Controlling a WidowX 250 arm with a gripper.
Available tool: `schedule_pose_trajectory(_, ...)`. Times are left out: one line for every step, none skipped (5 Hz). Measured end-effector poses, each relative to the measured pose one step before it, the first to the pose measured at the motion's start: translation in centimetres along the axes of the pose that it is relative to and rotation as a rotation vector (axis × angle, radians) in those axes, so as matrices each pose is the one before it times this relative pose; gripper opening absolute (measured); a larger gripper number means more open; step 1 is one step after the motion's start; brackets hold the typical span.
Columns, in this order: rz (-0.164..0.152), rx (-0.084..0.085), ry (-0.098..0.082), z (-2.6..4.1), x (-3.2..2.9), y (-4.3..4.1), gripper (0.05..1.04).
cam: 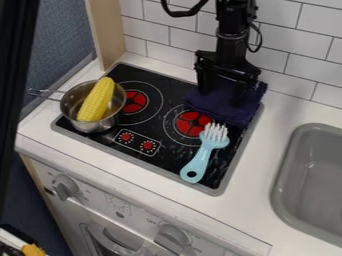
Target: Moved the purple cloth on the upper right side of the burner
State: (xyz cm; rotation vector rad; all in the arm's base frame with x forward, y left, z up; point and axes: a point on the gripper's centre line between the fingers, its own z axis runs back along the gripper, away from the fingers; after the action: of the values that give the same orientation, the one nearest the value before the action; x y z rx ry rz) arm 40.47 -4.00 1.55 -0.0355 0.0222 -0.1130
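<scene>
Purple cloth lies lengthwise alongside the wall.

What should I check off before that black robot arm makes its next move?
1. Purple cloth at the upper right of the right burner: ok.
2. Gripper right at the cloth: ok.
3. Cloth released by the gripper: cannot tell.
4. Stovetop free of other things: not ok; the blue brush lies there.
5. Yellow corn inside the metal pot: ok.
</scene>
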Motion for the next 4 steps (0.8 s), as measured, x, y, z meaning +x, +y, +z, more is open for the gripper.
schedule_pose_trajectory(0.0301, 0.0015, 0.0033, -0.044, -0.063, -0.228, 1.000)
schedule_pose_trajectory(0.0152, 0.0170, 0.0124, 0.164, -0.122, -0.116, 1.000)
schedule_pose_trajectory(-0.0172, -0.0043, 0.0093, 0.655, 0.053, -0.086, 1.000)
schedule_pose_trajectory(-0.0404, 0.0127, -0.0687, 3.865, 0.371, -0.649, 1.000)
